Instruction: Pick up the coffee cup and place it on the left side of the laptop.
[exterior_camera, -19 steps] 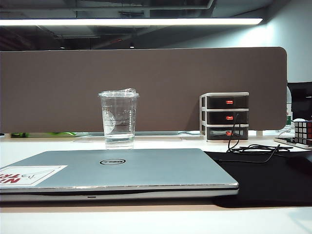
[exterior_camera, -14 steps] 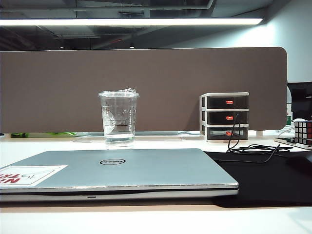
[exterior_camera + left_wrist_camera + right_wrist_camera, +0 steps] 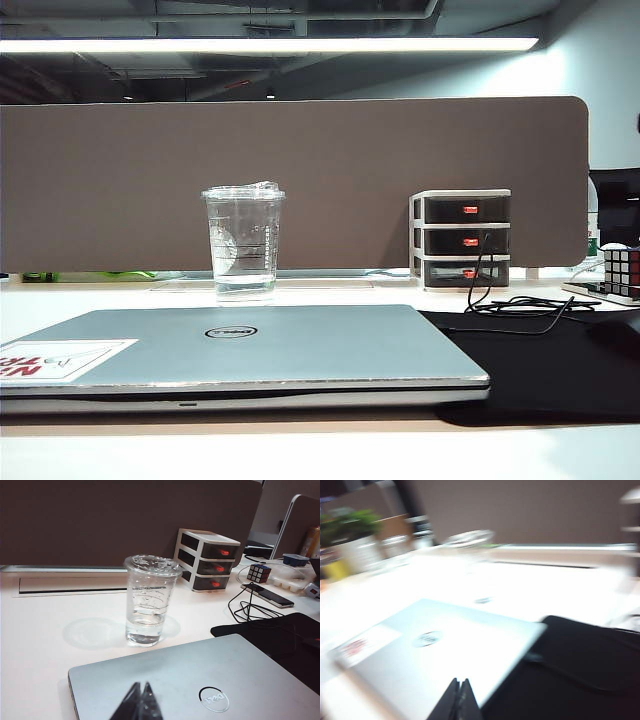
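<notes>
The coffee cup [image 3: 243, 243] is clear, tapered plastic with a faint round logo, printed lines and a crinkled lid. It stands upright, long axis vertical, mouth up, on the white worktop [image 3: 45, 630] just behind the closed silver laptop [image 3: 240, 352]. The left end effector [image 3: 140, 702] is short of the laptop, on its near side, tips together. The right end effector [image 3: 458, 700], also short of the laptop, has its tips together too.
</notes>
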`<state>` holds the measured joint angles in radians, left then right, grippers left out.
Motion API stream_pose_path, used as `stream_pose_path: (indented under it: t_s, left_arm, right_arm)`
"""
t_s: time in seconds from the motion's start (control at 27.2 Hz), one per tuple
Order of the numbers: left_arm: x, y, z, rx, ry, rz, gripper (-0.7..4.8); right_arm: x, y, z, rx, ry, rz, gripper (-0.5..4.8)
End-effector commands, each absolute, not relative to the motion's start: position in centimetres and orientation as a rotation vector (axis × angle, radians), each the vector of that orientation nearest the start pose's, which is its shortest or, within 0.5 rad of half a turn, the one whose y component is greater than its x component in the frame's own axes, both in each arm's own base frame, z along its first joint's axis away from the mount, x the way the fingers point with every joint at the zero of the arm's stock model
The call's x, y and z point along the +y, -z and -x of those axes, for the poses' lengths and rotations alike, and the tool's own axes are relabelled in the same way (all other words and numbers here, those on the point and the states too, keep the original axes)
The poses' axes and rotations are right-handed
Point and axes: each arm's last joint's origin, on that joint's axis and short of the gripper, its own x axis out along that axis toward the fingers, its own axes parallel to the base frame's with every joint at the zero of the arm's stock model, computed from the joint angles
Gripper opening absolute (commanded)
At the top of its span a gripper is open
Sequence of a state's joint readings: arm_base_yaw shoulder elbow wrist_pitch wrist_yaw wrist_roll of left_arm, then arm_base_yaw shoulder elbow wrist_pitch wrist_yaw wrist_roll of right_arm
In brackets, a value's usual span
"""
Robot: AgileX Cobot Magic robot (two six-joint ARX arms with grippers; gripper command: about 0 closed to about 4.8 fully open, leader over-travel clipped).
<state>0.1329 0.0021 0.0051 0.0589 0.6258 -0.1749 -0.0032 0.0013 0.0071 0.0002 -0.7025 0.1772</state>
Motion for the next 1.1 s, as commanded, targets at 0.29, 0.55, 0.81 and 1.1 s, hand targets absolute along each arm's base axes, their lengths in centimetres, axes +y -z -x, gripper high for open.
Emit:
stream_pose_path:
  t_s: [0.29, 0.55, 0.81, 1.1]
  left_arm:
    - [-0.5, -17.2, -9.3, -0.016, 0.517, 0.167, -0.05]
    - [-0.4, -17.0, -9.4, 0.004, 0.457, 0.201, -0.05]
    - [-0.2, -16.9, -9.5, 0.051, 0.374, 0.436, -0.05]
    - [-0.1, -18.5, -9.3, -0.087, 0.367, 0.422, -0.05]
  right_arm:
    - [2.1, -16.7, -8.9, 0.038, -0.807, -0.158, -0.01]
    - [2.1, -16.7, -8.9, 0.038, -0.8, -0.158, -0.01]
    - [2.1, -16.7, -8.9, 0.038, -0.803, -0.158, -0.01]
    - [2.1, -16.7, -8.9, 0.038, -0.802, -0.158, -0.01]
